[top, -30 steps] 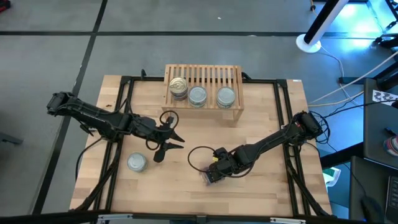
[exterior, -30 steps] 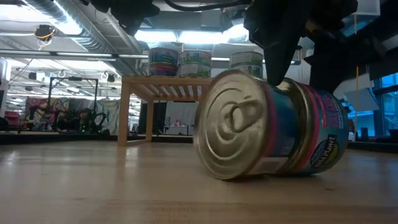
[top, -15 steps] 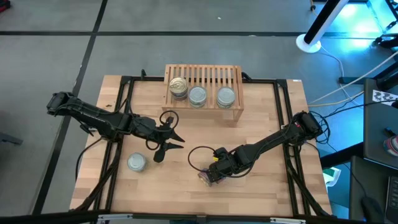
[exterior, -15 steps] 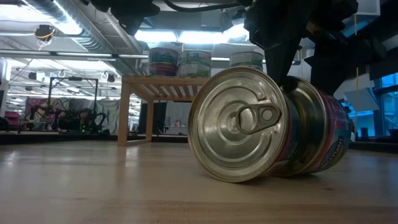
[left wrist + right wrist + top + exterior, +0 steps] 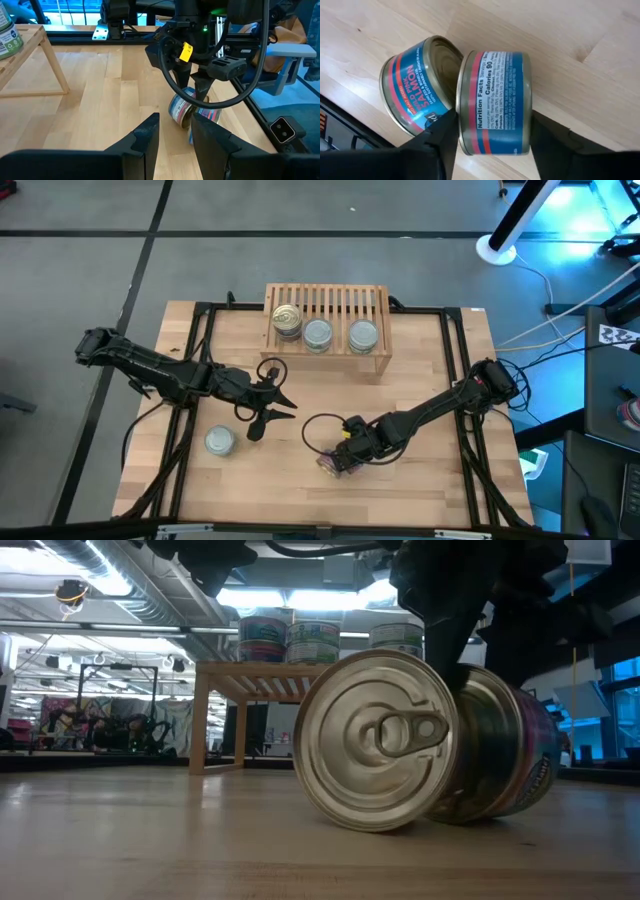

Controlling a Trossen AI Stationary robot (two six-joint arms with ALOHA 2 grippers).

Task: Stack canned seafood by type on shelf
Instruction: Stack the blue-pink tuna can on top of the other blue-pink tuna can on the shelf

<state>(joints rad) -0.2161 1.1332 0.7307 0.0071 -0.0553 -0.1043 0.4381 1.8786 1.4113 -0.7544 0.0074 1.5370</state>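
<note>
Right pincer (image 5: pixel 487 137) has narrowed around the rolled salmon tin (image 5: pixel 492 102)

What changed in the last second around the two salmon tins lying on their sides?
The right gripper narrowed its fingers around the nearer salmon tin, and the pair of tins swung, turning the pull-tab lid more toward the low camera. The left gripper, the lone tin and the shelf stayed put.
</note>
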